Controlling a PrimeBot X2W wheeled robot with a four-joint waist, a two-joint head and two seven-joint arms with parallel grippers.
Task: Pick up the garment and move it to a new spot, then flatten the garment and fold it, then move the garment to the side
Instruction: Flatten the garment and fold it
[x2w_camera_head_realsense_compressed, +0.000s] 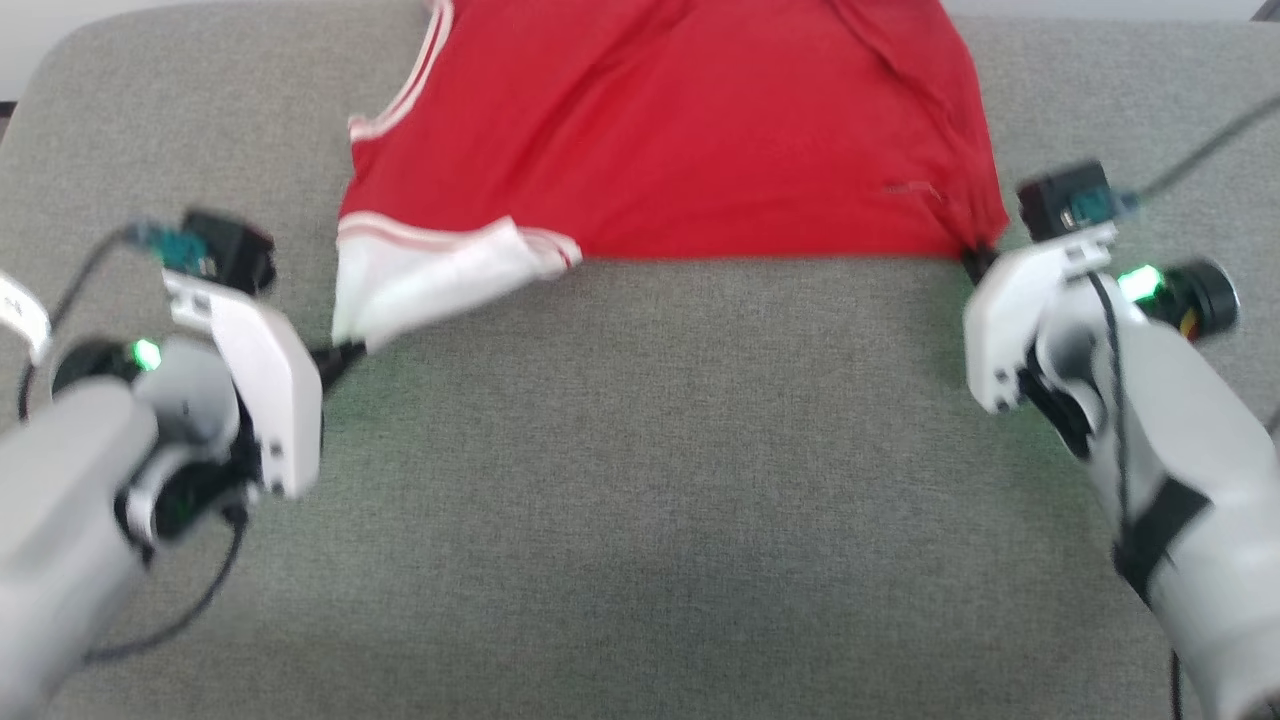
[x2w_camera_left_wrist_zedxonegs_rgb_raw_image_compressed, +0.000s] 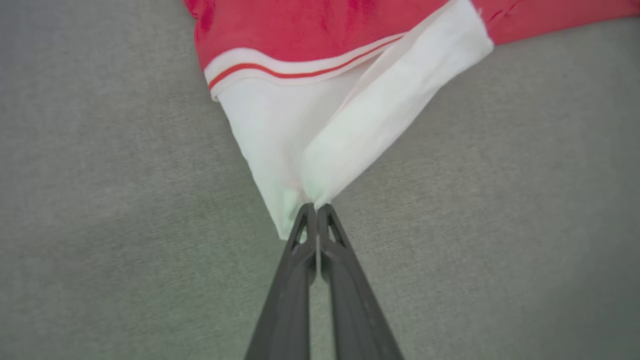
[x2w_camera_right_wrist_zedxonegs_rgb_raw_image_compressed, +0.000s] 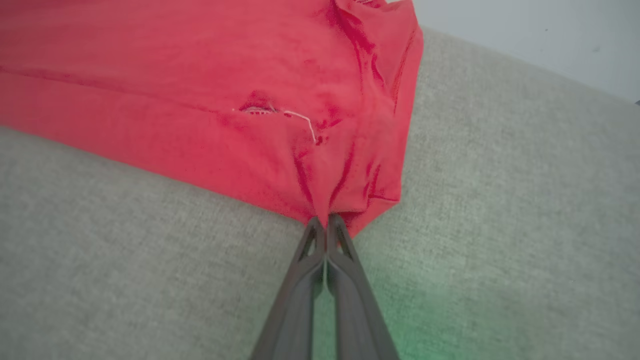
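The garment (x2w_camera_head_realsense_compressed: 670, 130), a red T-shirt with white striped-trim sleeves, lies spread across the far half of the grey cushion. My left gripper (x2w_camera_head_realsense_compressed: 345, 355) is shut on the tip of the white sleeve (x2w_camera_left_wrist_zedxonegs_rgb_raw_image_compressed: 320, 135), its dark fingers pinched together in the left wrist view at the left gripper (x2w_camera_left_wrist_zedxonegs_rgb_raw_image_compressed: 316, 207). My right gripper (x2w_camera_head_realsense_compressed: 975, 262) is shut on the red corner of the garment (x2w_camera_right_wrist_zedxonegs_rgb_raw_image_compressed: 300, 115); in the right wrist view the right gripper (x2w_camera_right_wrist_zedxonegs_rgb_raw_image_compressed: 326, 220) has its fingers closed on bunched red cloth. The garment's near edge slants away along the white sleeve from the left grip, then runs straight to the right grip. Its chest print is hidden.
The grey cushion surface (x2w_camera_head_realsense_compressed: 640, 480) stretches bare in front of the garment toward me. Its rounded back corners and a pale wall (x2w_camera_right_wrist_zedxonegs_rgb_raw_image_compressed: 540, 35) show beyond. Cables trail from both wrists.
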